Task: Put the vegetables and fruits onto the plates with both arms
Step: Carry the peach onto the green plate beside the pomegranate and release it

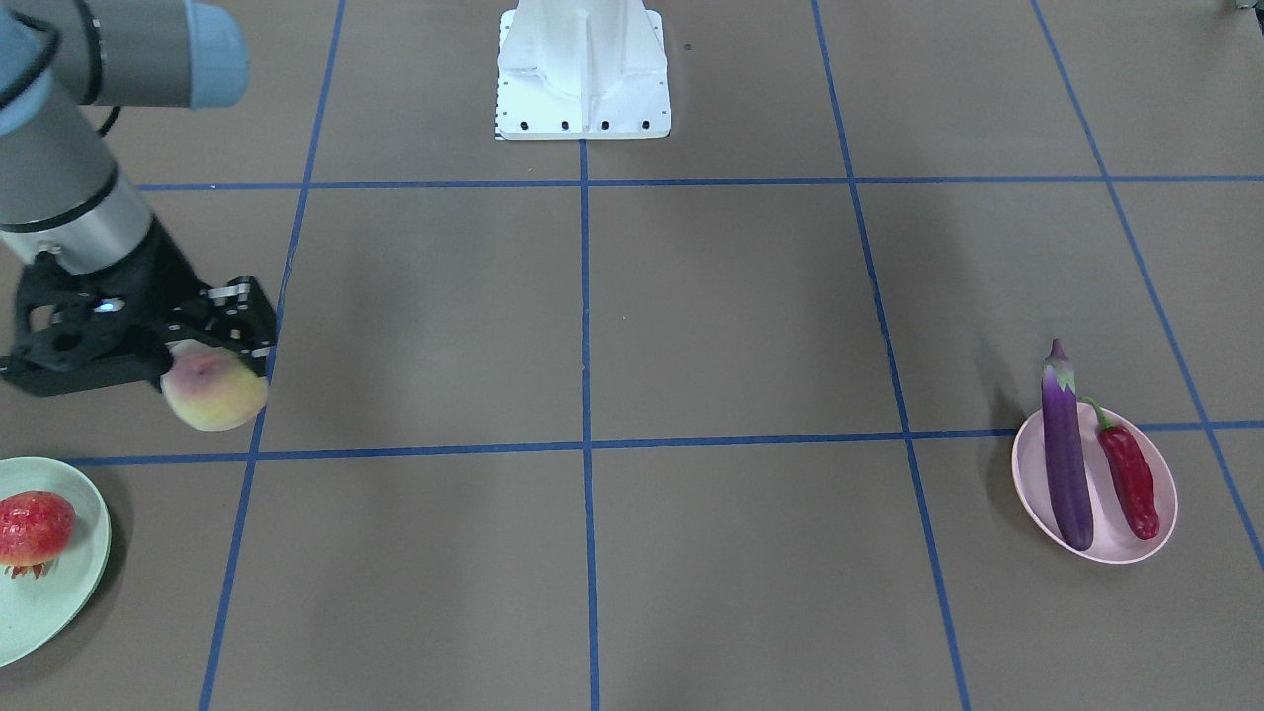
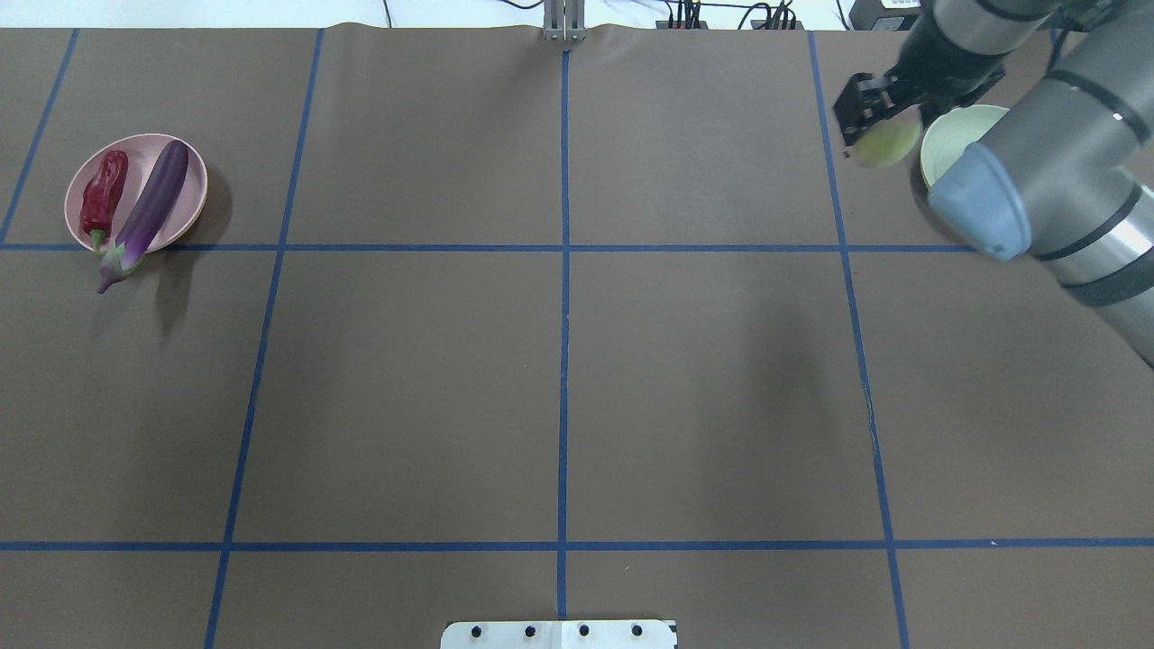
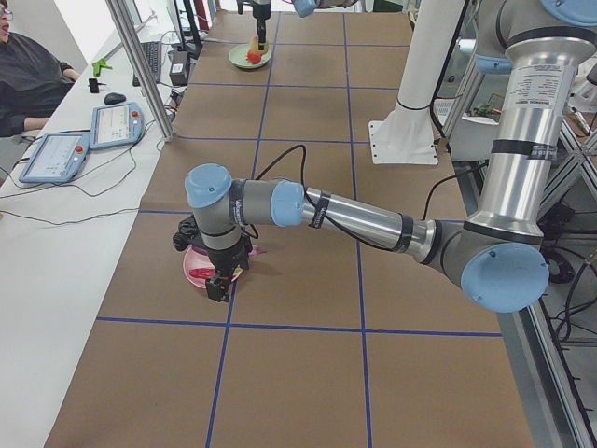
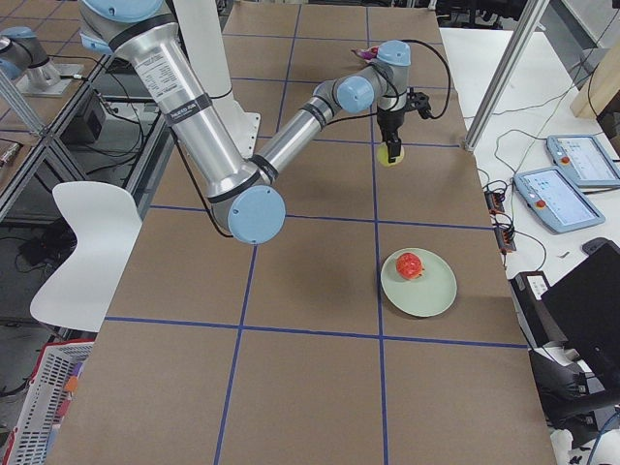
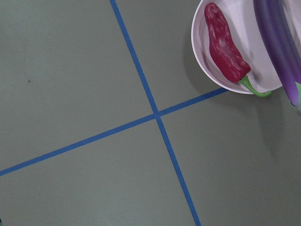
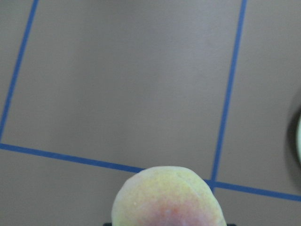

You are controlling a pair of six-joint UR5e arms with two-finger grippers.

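Observation:
My right gripper (image 1: 210, 373) is shut on the pale yellow-green peach (image 1: 214, 395) and holds it above the table, beside the mint green plate (image 1: 54, 592) and apart from it. The peach fills the bottom of the right wrist view (image 6: 169, 197). The pomegranate (image 1: 35, 528) lies on the green plate. The eggplant (image 1: 1066, 454) and the red chili (image 1: 1129, 479) lie side by side on the pink plate (image 1: 1116, 538). My left gripper (image 3: 221, 283) hangs just over the pink plate in the exterior left view only; it is open.
The white robot base (image 1: 583, 69) stands at the table's middle edge. Blue tape lines (image 1: 585, 444) divide the brown table. In the overhead view my right arm's wrist (image 2: 983, 203) covers part of the green plate (image 2: 956, 135).

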